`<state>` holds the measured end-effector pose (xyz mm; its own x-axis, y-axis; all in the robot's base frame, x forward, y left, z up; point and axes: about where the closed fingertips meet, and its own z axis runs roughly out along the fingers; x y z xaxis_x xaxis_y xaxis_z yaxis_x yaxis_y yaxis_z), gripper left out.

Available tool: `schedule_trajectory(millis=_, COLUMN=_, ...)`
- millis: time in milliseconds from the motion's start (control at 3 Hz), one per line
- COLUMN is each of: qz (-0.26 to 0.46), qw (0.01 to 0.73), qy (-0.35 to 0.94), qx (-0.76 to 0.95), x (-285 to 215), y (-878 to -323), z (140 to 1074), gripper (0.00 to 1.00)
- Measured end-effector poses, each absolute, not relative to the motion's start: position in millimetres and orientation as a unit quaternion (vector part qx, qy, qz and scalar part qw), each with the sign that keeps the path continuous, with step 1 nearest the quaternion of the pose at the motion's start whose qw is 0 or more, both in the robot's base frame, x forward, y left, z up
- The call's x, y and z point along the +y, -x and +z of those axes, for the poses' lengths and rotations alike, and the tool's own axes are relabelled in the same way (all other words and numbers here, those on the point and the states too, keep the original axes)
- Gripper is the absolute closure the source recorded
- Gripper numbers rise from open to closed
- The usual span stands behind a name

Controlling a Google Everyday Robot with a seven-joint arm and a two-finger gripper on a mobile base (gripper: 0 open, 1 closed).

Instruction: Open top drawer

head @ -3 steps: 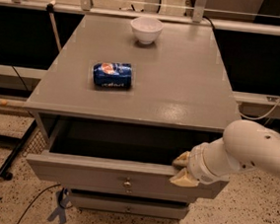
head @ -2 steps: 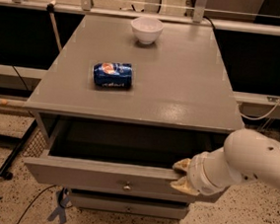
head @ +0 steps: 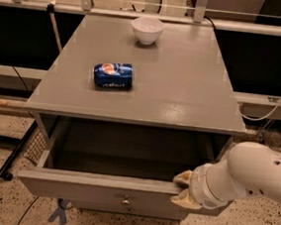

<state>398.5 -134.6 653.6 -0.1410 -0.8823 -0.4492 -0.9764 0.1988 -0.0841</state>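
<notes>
Grey-painted wood makes up the whole cabinet [head: 182, 88]: a flat, faintly glossy top with square edges. Below it, the top drawer [head: 73, 190] stands well out toward the lower edge of the frame, its dark interior exposed. The drawer front is a plain flat panel with a small round metal knob [head: 125, 201] at its centre. The gripper [head: 185, 189] sits at the lower right, at the right end of that panel's top edge. Its two tan, rubbery-looking fingers [head: 184, 177] are pinched narrowly over the edge, one above and one below, at the end of a smooth, rounded white arm [head: 253, 175].

The hold is far off centre, so any more pull could skew the drawer and bind it on its runners. The pinch on so thin an edge could also slip off. No stop is visible, and the drawer looks near the end of its travel, so overpulling might drop it out. A jolt would shake the cabinet top, where a blue Pepsi can [head: 113, 75] lies on its side, left of centre, and could roll. A round white bowl [head: 147, 29] stands near the back edge, upper centre.
</notes>
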Motion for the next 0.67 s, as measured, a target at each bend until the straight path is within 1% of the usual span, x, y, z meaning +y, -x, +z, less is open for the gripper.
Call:
schedule_trajectory(millis=333, qz=0.121, qw=0.204, qy=0.617, qx=0.75, x=-133.4, y=-380.2, z=646.3, gripper=1.0)
schedule_trajectory(millis=667, qz=0.122, qw=0.204, qy=0.616, qx=0.751, x=-133.6, y=-377.3, z=651.4, gripper=1.0)
